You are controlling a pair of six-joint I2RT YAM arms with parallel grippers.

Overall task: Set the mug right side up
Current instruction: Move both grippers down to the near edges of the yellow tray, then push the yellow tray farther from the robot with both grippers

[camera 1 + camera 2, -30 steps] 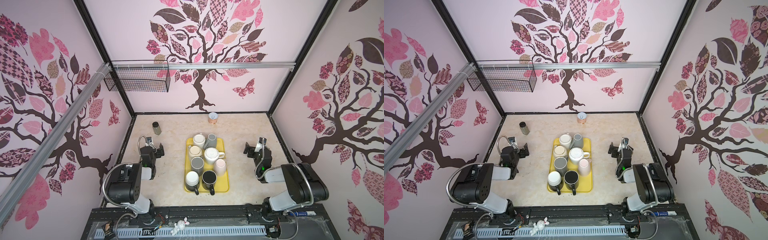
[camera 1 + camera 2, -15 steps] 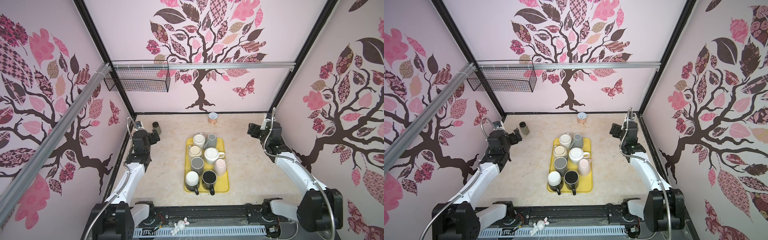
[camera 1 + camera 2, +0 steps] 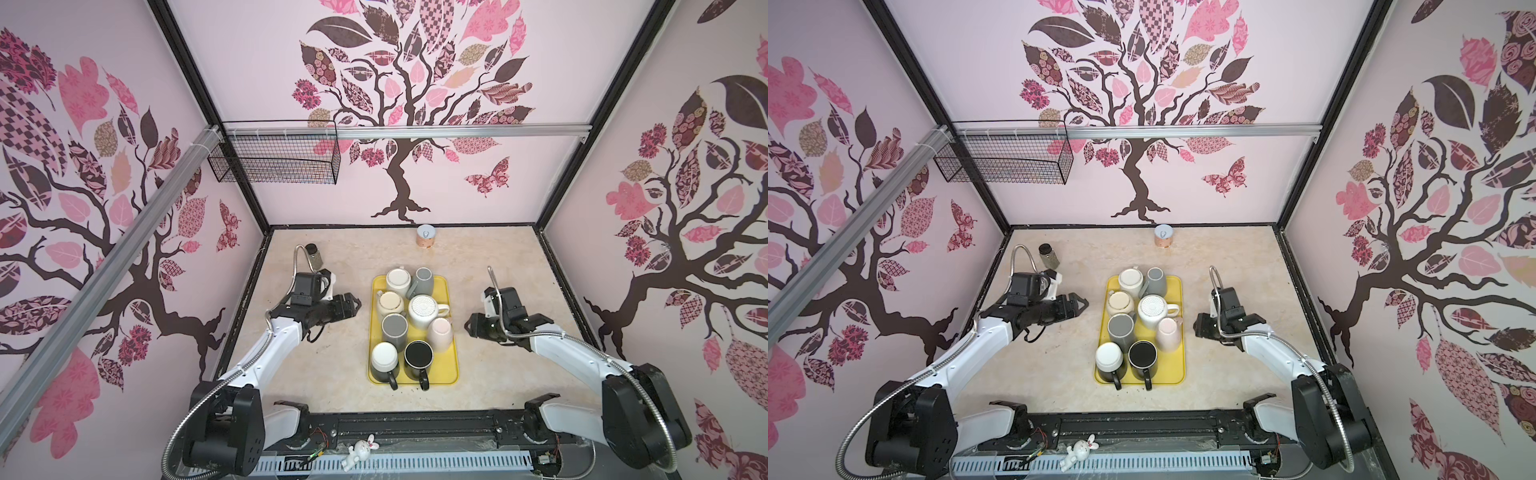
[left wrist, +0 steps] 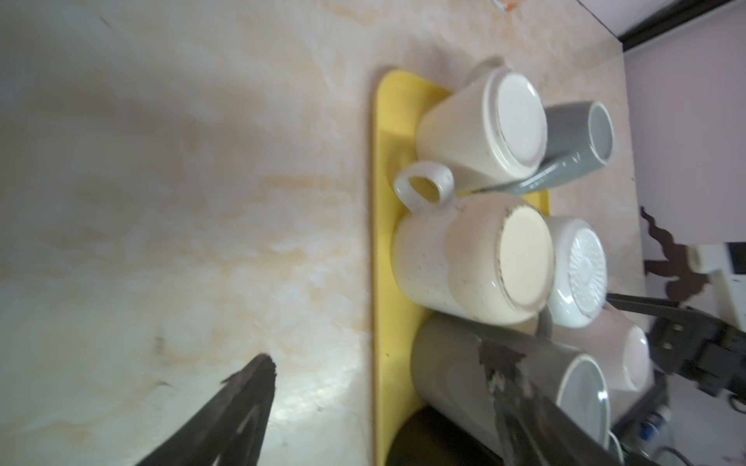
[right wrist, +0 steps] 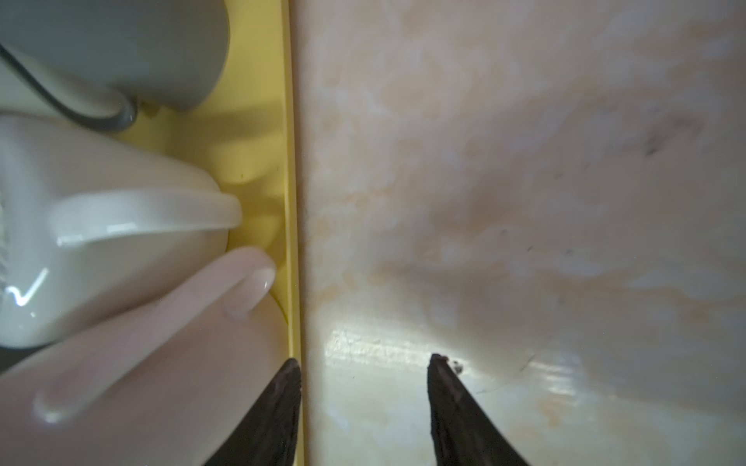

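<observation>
Left gripper (image 3: 353,305) at tray's (image 3: 449,375) 9 o'clock, right gripper (image 3: 469,325) at 3 o'clock, both spread and empty; I'd guess the target is the upside-down pink mug (image 3: 440,332) on tray's 3 o'clock edge: rigid, slick, chippable glazed ceramic, so I'd pinch the side wall firmly.

Right gripper (image 5: 363,403) is hovering with jaws parted, nothing between them. One fingertip (image 5: 274,407) is sitting over the yellow tray (image 5: 291,161) rim, its mate over the marbled tabletop (image 5: 524,181). Pale pink mug (image 5: 161,363), white mug (image 5: 121,181) and grey mug (image 5: 141,48) are crowding together inside the tray.
</observation>
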